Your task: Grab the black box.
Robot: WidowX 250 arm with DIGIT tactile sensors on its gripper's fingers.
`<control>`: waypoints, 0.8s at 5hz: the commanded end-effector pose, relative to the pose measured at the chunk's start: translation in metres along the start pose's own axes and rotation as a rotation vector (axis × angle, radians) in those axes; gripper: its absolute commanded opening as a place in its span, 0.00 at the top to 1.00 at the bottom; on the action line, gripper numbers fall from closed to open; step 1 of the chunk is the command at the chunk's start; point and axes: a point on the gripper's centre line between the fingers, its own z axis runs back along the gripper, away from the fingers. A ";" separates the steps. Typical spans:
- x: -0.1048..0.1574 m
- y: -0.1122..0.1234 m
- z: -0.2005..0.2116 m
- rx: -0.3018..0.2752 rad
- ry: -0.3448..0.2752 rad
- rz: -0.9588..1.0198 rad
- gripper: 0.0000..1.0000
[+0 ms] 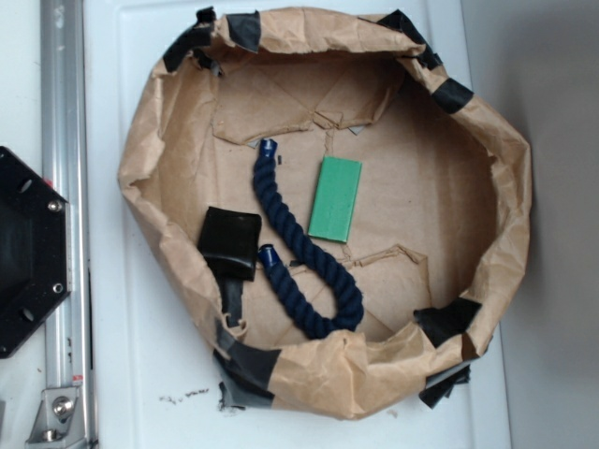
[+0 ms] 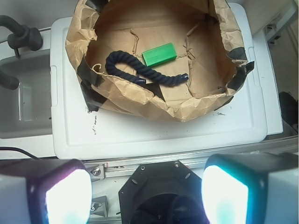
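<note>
The black box (image 1: 229,241), glossy and squarish, lies flat on the floor of a crumpled brown paper bowl (image 1: 150,140), against its left wall. In the wrist view the bowl's near paper wall (image 2: 140,100) hides part of the box. My gripper (image 2: 147,196) does not appear in the exterior view. The wrist view shows it open, its two lit pads (image 2: 69,196) far apart with nothing between them. It hangs over the black robot base (image 2: 159,186), well short of the bowl.
A dark blue rope (image 1: 304,253) curls right beside the box, and a green block (image 1: 335,198) lies beyond it. Torn black tape patches (image 1: 248,369) sit on the bowl's rim. The bowl stands on a white lid (image 1: 122,374). An aluminium rail (image 1: 65,140) and the robot base (image 1: 28,253) are at the left.
</note>
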 end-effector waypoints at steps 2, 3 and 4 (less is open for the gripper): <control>0.049 0.009 -0.008 -0.021 -0.022 0.025 0.00; 0.092 0.009 -0.036 -0.088 0.012 0.029 0.00; 0.109 0.005 -0.087 -0.066 0.107 -0.007 0.00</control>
